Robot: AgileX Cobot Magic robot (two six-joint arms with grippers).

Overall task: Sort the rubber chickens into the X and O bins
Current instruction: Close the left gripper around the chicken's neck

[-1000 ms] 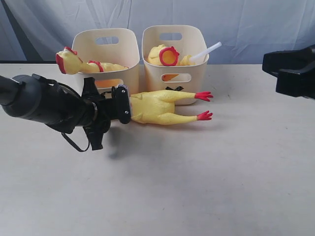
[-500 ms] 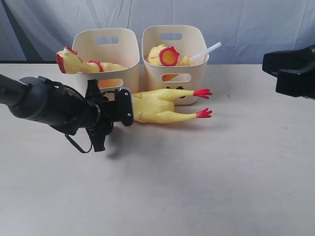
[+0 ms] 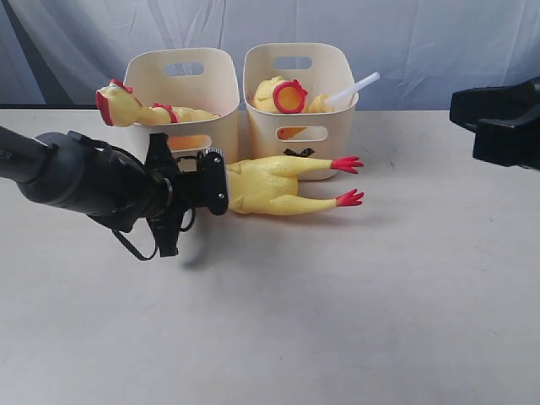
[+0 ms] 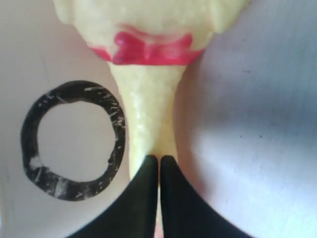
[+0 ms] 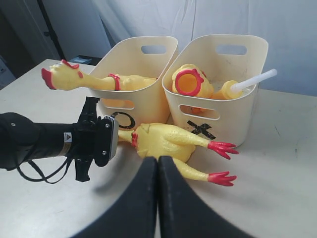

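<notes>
Left wrist view: the left end effector [image 4: 159, 166] is shut over the neck of the rubber chicken [image 4: 148, 124], which lies ahead on the surface [image 4: 257, 124] beside the O bin [image 4: 69, 141], likely for lifting. The right end effector [image 5: 158, 166] is shut and empty.

Pale blue backdrop [image 3: 422, 42], beige table [image 3: 337, 321]

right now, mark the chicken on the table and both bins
yellow rubber chicken on table [image 3: 270, 184]: exterior view, belly
cream plastic O tub [image 5: 143, 104]: right wrist view, front wall
cream plastic X tub [image 5: 233, 116]: right wrist view, front wall
</notes>
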